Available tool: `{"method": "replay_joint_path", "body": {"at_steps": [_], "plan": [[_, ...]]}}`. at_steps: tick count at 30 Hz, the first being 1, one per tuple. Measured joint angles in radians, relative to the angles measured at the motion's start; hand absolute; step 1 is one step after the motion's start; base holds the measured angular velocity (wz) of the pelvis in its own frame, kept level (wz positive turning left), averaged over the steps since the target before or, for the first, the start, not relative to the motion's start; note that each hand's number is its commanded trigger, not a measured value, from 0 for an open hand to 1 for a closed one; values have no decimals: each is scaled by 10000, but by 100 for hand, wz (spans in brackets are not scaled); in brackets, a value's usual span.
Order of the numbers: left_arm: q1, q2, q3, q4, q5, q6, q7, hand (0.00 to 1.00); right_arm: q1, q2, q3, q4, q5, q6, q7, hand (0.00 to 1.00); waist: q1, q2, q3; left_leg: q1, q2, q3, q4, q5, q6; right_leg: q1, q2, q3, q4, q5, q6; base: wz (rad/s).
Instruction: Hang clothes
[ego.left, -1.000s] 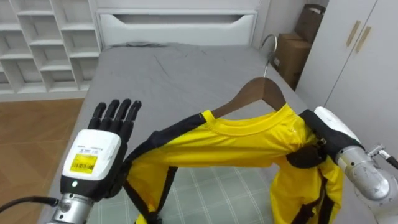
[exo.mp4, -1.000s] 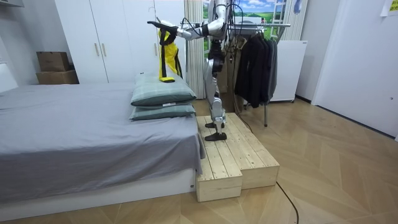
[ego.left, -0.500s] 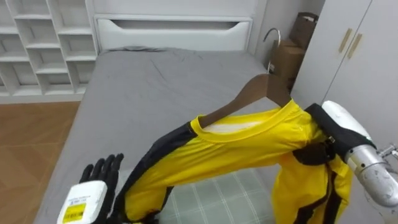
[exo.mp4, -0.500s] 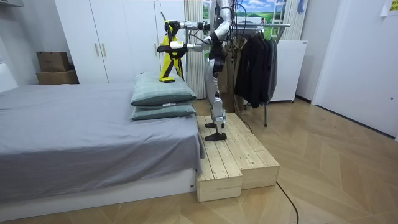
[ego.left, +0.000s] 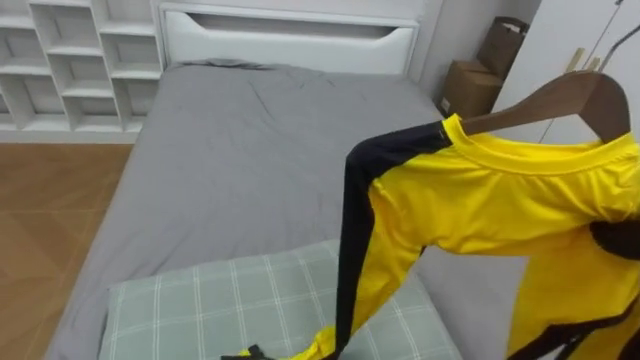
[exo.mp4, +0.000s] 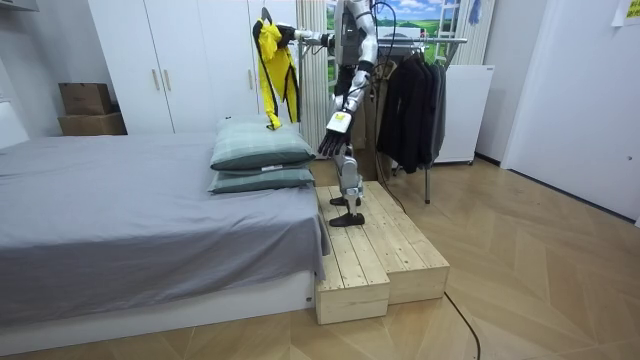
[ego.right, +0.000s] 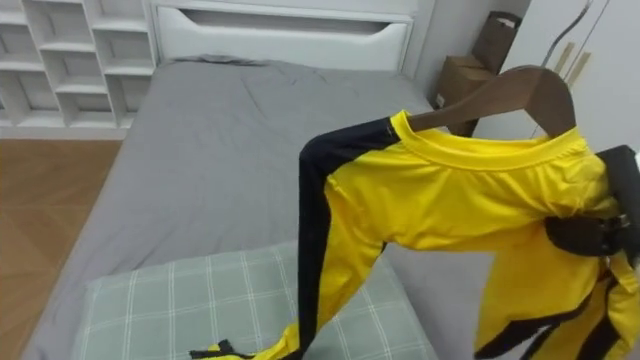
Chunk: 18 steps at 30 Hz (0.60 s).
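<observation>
Risk: yellow shirt (ego.right: 450, 190) on hanger (ego.right: 500, 90), frame right, held only by right hand (ego.right: 585, 235) curled on its shoulder, left hand (exo.mp4: 334, 137) open & low, so sleeve dangling to pillow (ego.right: 200, 300) could snag & pull shirt off en route to rail (exo.mp4: 425, 40).

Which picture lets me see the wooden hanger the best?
The right eye view. There the wooden hanger shows its sloping arm, its rounded top and some of its metal hook above the yellow shirt. The left eye view cuts it off at the edge. The room view shows it tiny and far off.
</observation>
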Motion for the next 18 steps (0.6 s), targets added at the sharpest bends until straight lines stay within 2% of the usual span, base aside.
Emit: {"method": "replay_joint_path", "body": {"at_steps": [7,18], "plan": [[-55,-201,-2,63,-191,342,-863,0,0,0,0,-5,149,9,-647,100,13,101,-26,-14,2,13,-6,-5,-1,32,-3,18,23,0,0,0],[-263,-288,111,61,-589,737,-1642,0,-1,-2,3,-386,149,252,-876,100,-16,88,-23,-32,-15,105,63,0,2,-1,-21,75,7,-21,-5,-1]]}}
